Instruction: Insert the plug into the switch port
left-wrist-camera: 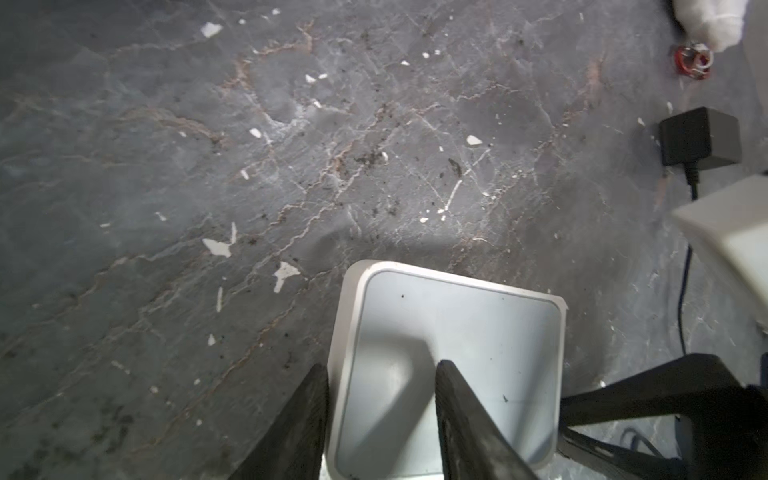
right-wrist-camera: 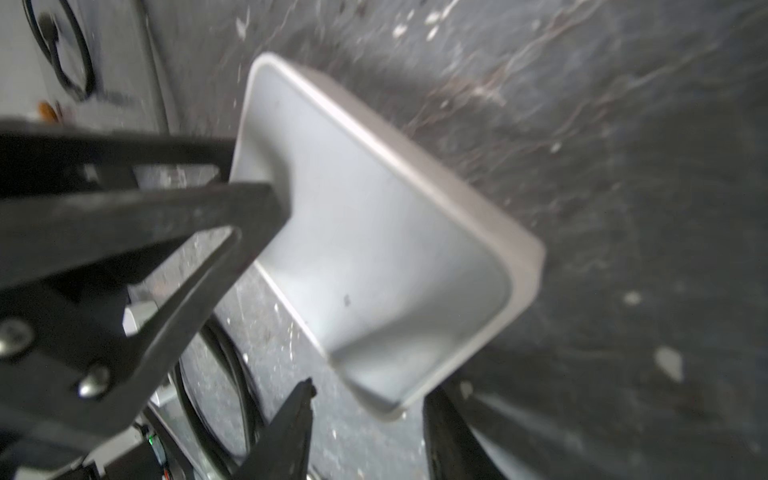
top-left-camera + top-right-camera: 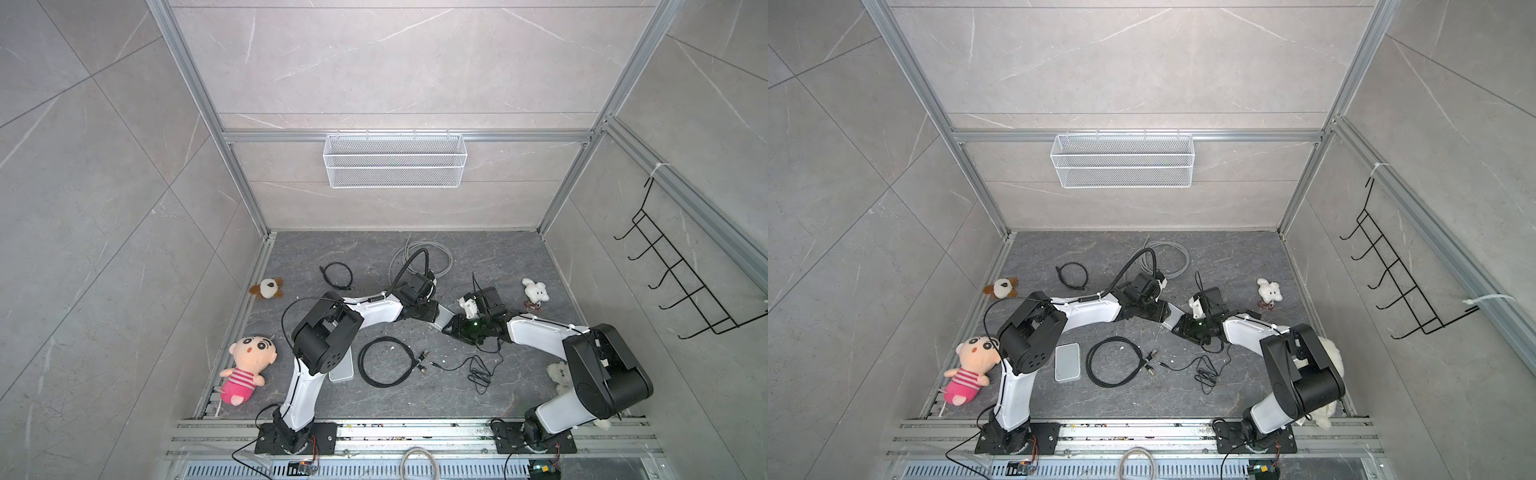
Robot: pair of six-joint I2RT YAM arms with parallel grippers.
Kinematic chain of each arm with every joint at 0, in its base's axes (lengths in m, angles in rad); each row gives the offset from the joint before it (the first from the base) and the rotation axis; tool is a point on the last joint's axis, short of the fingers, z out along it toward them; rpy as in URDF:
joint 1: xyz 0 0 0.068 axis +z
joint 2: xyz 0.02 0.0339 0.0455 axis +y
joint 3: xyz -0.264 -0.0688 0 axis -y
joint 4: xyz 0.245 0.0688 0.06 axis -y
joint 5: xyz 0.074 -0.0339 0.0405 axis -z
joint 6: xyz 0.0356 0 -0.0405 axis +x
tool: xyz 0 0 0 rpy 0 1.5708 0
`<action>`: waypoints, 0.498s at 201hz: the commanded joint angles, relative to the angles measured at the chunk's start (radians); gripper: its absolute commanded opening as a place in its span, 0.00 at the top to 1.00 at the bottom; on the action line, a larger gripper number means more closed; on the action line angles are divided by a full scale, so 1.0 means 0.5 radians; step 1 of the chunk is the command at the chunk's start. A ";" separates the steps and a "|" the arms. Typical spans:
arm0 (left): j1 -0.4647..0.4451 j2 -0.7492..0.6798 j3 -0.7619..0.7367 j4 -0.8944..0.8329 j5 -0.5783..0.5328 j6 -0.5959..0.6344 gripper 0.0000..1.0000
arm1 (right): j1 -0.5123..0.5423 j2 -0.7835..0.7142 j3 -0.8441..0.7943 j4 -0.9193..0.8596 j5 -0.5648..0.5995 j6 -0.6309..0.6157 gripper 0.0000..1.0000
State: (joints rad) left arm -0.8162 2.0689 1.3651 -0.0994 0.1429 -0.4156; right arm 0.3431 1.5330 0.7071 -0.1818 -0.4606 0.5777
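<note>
A light grey flat box with rounded corners, the switch (image 3: 444, 321) (image 2: 395, 232) (image 1: 478, 332), is held above the floor at mid-table. My left gripper (image 1: 380, 370) is shut on it, one finger on its broad face, the other behind. My right gripper (image 2: 370, 390) stands open around the switch's opposite corner; one finger is clearly apart from it. No port shows. A black coiled cable (image 3: 386, 361) lies on the floor, its plug ends (image 3: 423, 360) free of both grippers.
A grey cable coil (image 3: 419, 257), a small black cable (image 3: 336, 276) and a black adapter (image 1: 700, 137) with thin lead (image 3: 478, 370) lie around. A second white flat device (image 3: 1067, 361) sits by the left arm. Plush toys (image 3: 247, 368) (image 3: 536, 291) line the sides.
</note>
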 commanded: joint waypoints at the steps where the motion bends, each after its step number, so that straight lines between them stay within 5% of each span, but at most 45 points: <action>1: 0.041 0.009 0.071 -0.033 0.074 0.101 0.54 | 0.007 -0.162 0.155 -0.508 0.146 -0.215 0.50; 31: 0.067 -0.041 0.092 -0.132 0.058 0.196 0.51 | 0.009 -0.291 0.242 -0.870 0.306 -0.408 0.50; 66: 0.089 -0.078 0.150 -0.250 0.058 0.263 0.49 | 0.206 -0.391 0.246 -0.931 0.487 -0.646 0.71; 100: 0.226 -0.167 0.206 -0.315 0.192 0.104 0.49 | 0.519 -0.449 0.206 -0.791 0.647 -0.893 0.67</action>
State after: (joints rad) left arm -0.7528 2.0636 1.4185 -0.2100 0.1822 -0.3332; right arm 0.5270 1.3338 0.8116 -0.5804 -0.2188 0.2653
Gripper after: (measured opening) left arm 0.514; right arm 0.317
